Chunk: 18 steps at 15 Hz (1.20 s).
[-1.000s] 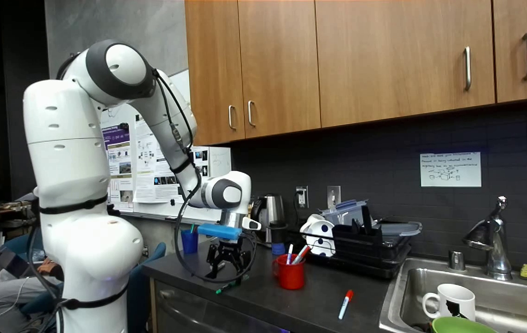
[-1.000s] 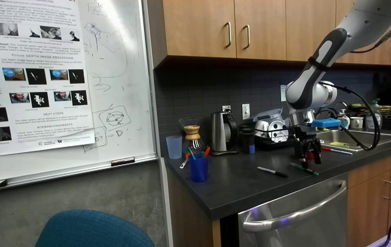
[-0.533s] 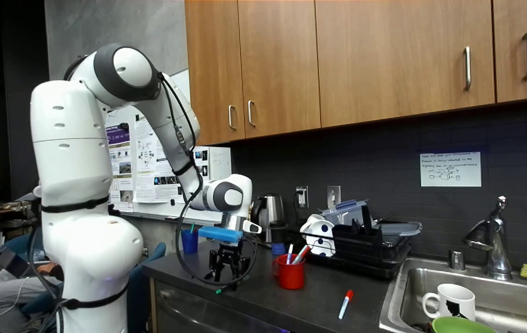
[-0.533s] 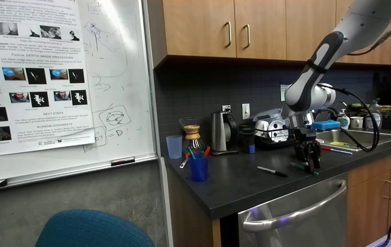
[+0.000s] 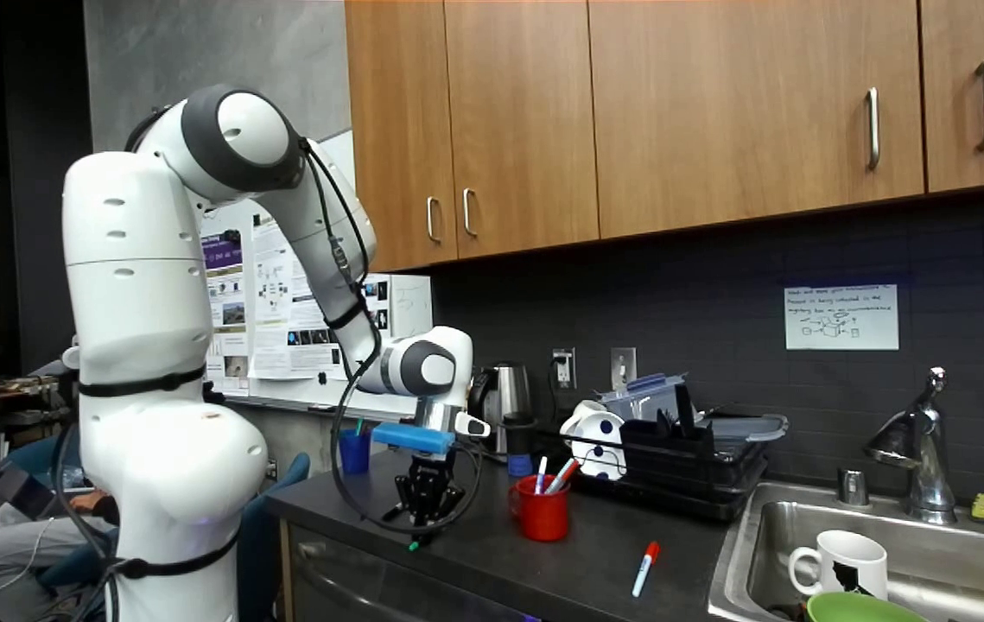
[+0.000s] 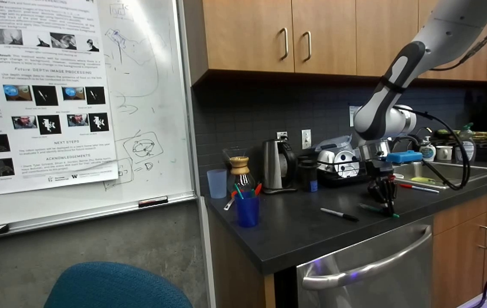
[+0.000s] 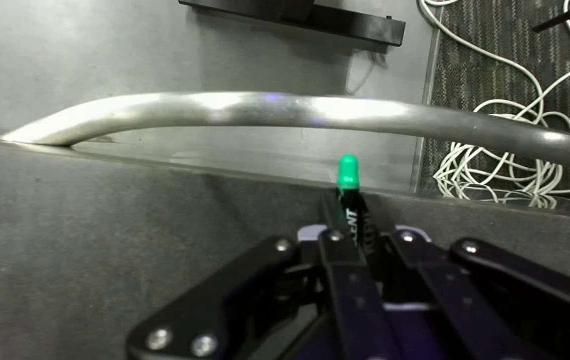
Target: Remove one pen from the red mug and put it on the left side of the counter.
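Note:
A slim dark pen with a green end (image 7: 348, 172) lies on the dark grey counter (image 6: 286, 231), its green end pointing past the counter's front edge in the wrist view. My gripper (image 7: 357, 225) is shut on this pen, low over the countertop, with one finger on each side of it. The gripper covers the pen's middle in an exterior view, where its rear part (image 6: 369, 208) shows. The red mug (image 5: 541, 516) stands upright beside the gripper and holds a few pens (image 5: 561, 477). In an exterior view the gripper hides most of that mug.
On the counter lie a grey marker with a black cap (image 6: 339, 214) and a red-and-white pen (image 5: 645, 568). A blue cup with pens (image 6: 247, 209), a kettle (image 6: 275, 164) and a dish rack (image 5: 673, 453) stand around. The dishwasher handle (image 7: 285, 109) runs below the front edge.
The gripper has come down onto the green-ended pen and its fingers have drawn together around it. The pen has turned slightly. The mug has stayed in place.

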Motion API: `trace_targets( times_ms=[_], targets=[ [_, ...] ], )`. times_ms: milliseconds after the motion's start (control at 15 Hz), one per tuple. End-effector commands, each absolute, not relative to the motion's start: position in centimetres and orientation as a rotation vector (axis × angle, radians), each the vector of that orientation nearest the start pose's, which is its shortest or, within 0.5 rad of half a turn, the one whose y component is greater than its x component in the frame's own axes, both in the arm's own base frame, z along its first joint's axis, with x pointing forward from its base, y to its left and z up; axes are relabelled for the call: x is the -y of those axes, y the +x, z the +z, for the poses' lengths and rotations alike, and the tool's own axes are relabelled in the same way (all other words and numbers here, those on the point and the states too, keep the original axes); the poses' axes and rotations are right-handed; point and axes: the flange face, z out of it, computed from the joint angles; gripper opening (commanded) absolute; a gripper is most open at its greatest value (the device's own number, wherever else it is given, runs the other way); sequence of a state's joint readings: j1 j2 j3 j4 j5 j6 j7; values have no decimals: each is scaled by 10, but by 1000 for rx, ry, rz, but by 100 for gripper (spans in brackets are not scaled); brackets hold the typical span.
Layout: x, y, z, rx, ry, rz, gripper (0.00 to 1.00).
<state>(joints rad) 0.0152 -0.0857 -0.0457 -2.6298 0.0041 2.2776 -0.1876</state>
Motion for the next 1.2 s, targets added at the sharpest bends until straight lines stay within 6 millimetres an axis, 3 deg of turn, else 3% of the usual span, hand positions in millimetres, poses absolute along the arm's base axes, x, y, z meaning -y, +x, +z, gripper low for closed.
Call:
trace_targets(
  times_ms=[0, 1000, 1067, 1133],
  targets=[
    [12, 406, 261, 236, -3058, 405, 3],
    [8, 462, 271, 239, -3075, 342, 3],
    [9, 465, 271, 238, -3074, 336, 38],
    [9, 468, 272, 236, -3075, 332, 39]
  ],
)
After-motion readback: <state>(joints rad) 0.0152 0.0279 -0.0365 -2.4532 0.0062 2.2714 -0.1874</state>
